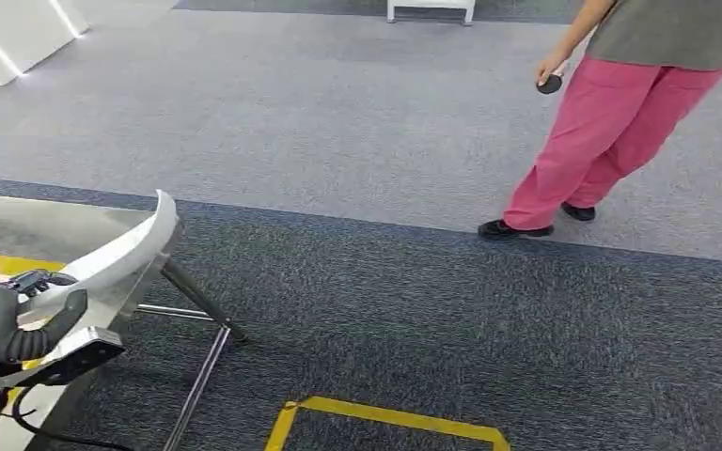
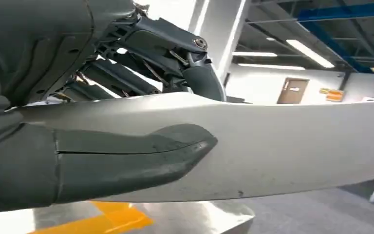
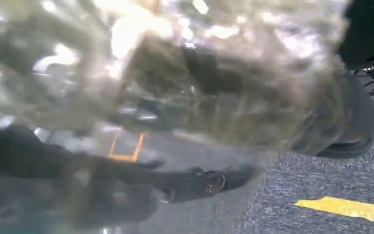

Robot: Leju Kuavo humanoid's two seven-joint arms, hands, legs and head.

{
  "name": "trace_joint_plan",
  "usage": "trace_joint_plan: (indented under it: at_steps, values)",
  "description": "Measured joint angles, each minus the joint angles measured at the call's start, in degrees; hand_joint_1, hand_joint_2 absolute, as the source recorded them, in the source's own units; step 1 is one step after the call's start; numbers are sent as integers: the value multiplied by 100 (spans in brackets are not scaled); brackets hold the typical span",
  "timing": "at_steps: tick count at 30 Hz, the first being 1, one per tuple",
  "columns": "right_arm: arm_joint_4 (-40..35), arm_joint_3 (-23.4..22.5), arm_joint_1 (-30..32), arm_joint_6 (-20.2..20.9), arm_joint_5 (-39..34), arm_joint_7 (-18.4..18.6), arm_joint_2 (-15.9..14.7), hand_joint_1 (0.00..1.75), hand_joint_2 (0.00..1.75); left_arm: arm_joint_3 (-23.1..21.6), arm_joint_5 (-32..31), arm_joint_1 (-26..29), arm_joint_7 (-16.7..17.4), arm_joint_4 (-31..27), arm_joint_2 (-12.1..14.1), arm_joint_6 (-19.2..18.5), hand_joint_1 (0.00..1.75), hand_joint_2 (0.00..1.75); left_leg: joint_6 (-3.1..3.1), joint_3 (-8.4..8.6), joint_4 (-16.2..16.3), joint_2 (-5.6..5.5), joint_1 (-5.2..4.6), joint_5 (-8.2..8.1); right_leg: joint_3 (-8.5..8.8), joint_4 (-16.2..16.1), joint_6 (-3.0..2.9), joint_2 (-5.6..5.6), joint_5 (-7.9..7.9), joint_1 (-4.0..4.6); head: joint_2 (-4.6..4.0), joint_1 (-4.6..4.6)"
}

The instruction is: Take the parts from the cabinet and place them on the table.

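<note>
Through the head camera I see mostly carpet (image 1: 414,310), a dark grey band in front and a paler grey stretch beyond it. A person (image 1: 620,113) in pink trousers and a grey top stands on the far right, holding a small dark round object (image 1: 549,84) in one hand. At the lower left is the steel table (image 1: 28,225), with yellow markings on its top and slanted metal legs. Yellow tape (image 1: 385,415) marks the carpet in the near foreground.

My left hand (image 1: 19,315) is above the table's corner, gripping the part (image 1: 127,249), a long curved white panel that rises up and over the table's edge. The left wrist camera shows the thick grey thumb (image 2: 126,158) pressed flat against one face of the panel and dark fingers (image 2: 141,53) wrapped behind it.

The right wrist picture is blurred by a glossy, crinkled surface, so I cannot tell how my right hand stands.
</note>
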Motion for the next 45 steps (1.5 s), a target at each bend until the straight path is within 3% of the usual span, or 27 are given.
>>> trace_joint_plan:
  at_steps: [4, 8, 12, 15, 17, 18, 20, 21, 22, 23, 25, 26, 27, 28, 31, 32, 33, 34, 35, 36, 37, 38, 39, 41, 42, 43, 45]
  values:
    - [0, -13, -7, -42, 18, -2, -2, 0, 0, 24, -2, 57, 0, -11, -2, 0, 175, 175, -44, 0, 0, 0, 0, 1, 4, 0, -3, -4, 3, -2, 0, -2]
    - [2, -9, -28, -44, 15, -2, 0, 0, 0, 28, -7, 66, 0, -11, -22, -2, 175, 175, -32, -3, 25, -1, -17, -8, 14, -8, 24, -9, 19, -27, 0, -4]
    - [42, 114, -126, -44, 18, 0, 0, 0, 0, 31, -17, 66, 7, -11, -59, -28, 175, 175, 2, -10, 50, 0, -45, -23, 17, -8, 62, -8, 26, -53, 0, 0]
    - [66, 175, -182, -44, 11, 0, 0, 0, 0, 33, -20, 66, 9, -11, -85, -13, 175, 175, 64, -26, 62, -5, -68, -20, 32, -33, 116, -22, 44, -74, 0, -2]
    - [77, 186, -207, -46, 5, 0, -4, 0, 0, 39, -20, 67, 7, -31, -94, 11, 175, 175, 118, 45, -84, -17, 4, 81, -19, -4, 163, -27, 2, -64, 0, -7]
    - [79, 197, -208, -48, 2, 0, -7, 0, 0, 46, -20, 59, 4, -44, -100, 26, 175, 175, 145, 54, -113, -43, 5, 97, -90, 164, 180, -6, -131, -53, -2, 20]
    - [92, 214, -211, -48, 2, 0, -7, 0, 0, 41, 2, 80, 0, -46, -120, 26, 175, 175, 148, 38, -112, -87, 6, 99, -500, 1035, 207, -7, -566, -67, 0, 31]
    - [98, 216, -211, -48, 2, 0, -7, 0, 0, 37, 7, 95, -2, -46, -131, 26, 175, 175, 148, 35, -111, -116, 6, 98, -699, 1438, 222, -7, -712, -71, 0, 28]
    - [101, 219, -204, -48, 2, 0, -7, 0, 0, 35, 33, 98, -7, -46, -142, 26, 175, 175, 147, 33, -107, -156, 6, 98, -823, 1668, 233, -8, -740, -74, 0, 28]
    - [105, 223, -197, -48, 2, 0, -7, 0, 0, 31, 85, 97, -29, -46, -160, 24, 175, 175, 145, 41, -105, -202, 11, 97, -807, 1612, 244, -6, -616, -78, 0, 31]
    - [109, 230, -199, -48, 2, 0, -7, 0, 0, 33, 177, 105, -96, -46, -181, 26, 175, 175, 109, 70, -93, -322, 30, 75, -403, 792, 253, 41, -106, -108, 0, 28]
    - [111, 230, -199, -48, 2, 0, -9, 0, 0, 37, 197, 105, -122, -46, -192, 28, 175, 175, 73, 86, -78, -381, 40, 52, -122, 240, 269, 206, 137, -144, 0, 31]
    - [114, 232, -200, -48, 2, 0, -9, 0, 0, 44, 208, 108, -127, -46, -197, 28, 175, 175, 39, 62, -63, -425, 35, 36, -6, 56, 272, 533, 17, -182, -2, 35]
    - [111, 230, -198, -48, 0, -4, -11, 0, 0, 52, 208, 97, -131, -48, -197, 31, 175, 175, -1, 18, 17, -487, 25, 28, 77, -87, 234, 537, -2, -189, 0, 22]
    - [101, 269, -224, -48, 0, -28, -55, 0, 0, 68, 208, 140, -125, -55, -205, 26, 175, 175, -82, -54, -9, -697, 66, 70, 81, -38, 141, 322, -6, -147, 0, 26]
    - [94, 278, -221, -48, 2, -4, -57, 0, 0, 72, 208, 144, -118, -57, -197, 26, 175, 175, -104, -53, 22, -696, 77, 18, 109, -81, 97, 223, 8, -189, 0, 33]
    - [92, 278, -216, -48, 2, -2, -96, 0, 0, 76, 208, 147, -116, -59, -199, 26, 175, 175, -137, -125, 180, -399, 55, -92, 130, -94, 49, 161, -10, -176, -2, -10]
    - [83, 280, -210, -48, 0, -2, -96, 0, 0, 85, 208, 125, -105, -59, -188, 20, 175, 175, -172, -300, 518, -183, 58, -292, 133, -93, 24, 78, -19, -168, 0, -40]
    - [79, 280, -208, -48, 0, -2, -96, 0, 0, 85, 216, 118, -98, -59, -190, 13, 175, 175, -199, -545, 1002, -61, 71, -523, 133, -93, 9, -7, -30, -155, 0, -39]
    - [79, 280, -208, -48, 0, -2, -98, 0, 0, 76, 219, 132, -87, -59, -190, 0, 175, 175, -214, -776, 1453, -14, 85, -692, 133, -92, -4, -87, -41, -147, 0, -39]
    - [81, 280, -207, -48, 0, -2, -103, 0, 0, 74, 219, 144, -81, -59, -190, -2, 175, 175, -225, -949, 1764, -2, 95, -752, 135, -91, -10, -171, -49, -140, 0, -42]
    - [79, 280, -208, -50, 0, -2, -103, 0, 0, 74, 221, 153, -70, -59, -190, -2, 175, 175, -228, -966, 1764, 1, 99, -643, 150, -91, -8, -260, -63, -138, 0, -42]
    - [79, 280, -211, -48, 0, 0, -103, 0, 0, 74, 221, 153, -70, -59, -190, -2, 175, 175, -221, -866, 1533, 9, 99, -428, 170, -91, -4, -335, -79, -134, 0, -44]
    - [79, 280, -213, -48, 0, -2, -103, 0, 0, 79, 221, 154, -70, -59, -186, -2, 175, 175, -169, -388, 573, 149, 87, 125, 242, -92, 15, -480, -120, -132, 0, -42]
    - [79, 280, -211, -48, 0, -2, -103, 0, 0, 83, 221, 153, -70, -59, -184, -2, 175, 175, -129, -198, 182, 436, 55, 211, 271, -95, 38, -536, -137, -120, 0, -42]
    - [79, 280, -210, -48, 0, -2, -105, 0, 0, 85, 221, 142, -65, -61, -184, -2, 175, 175, -99, -162, 65, 651, -39, 125, 271, -74, 80, -600, -170, -74, -2, -37]
    - [74, 280, -219, -48, 0, -4, -107, 0, 0, 87, 234, 145, -59, -66, -184, -2, 175, 175, -48, -222, 71, 500, -30, 117, 281, -95, 113, -753, -176, -62, 0, -39]
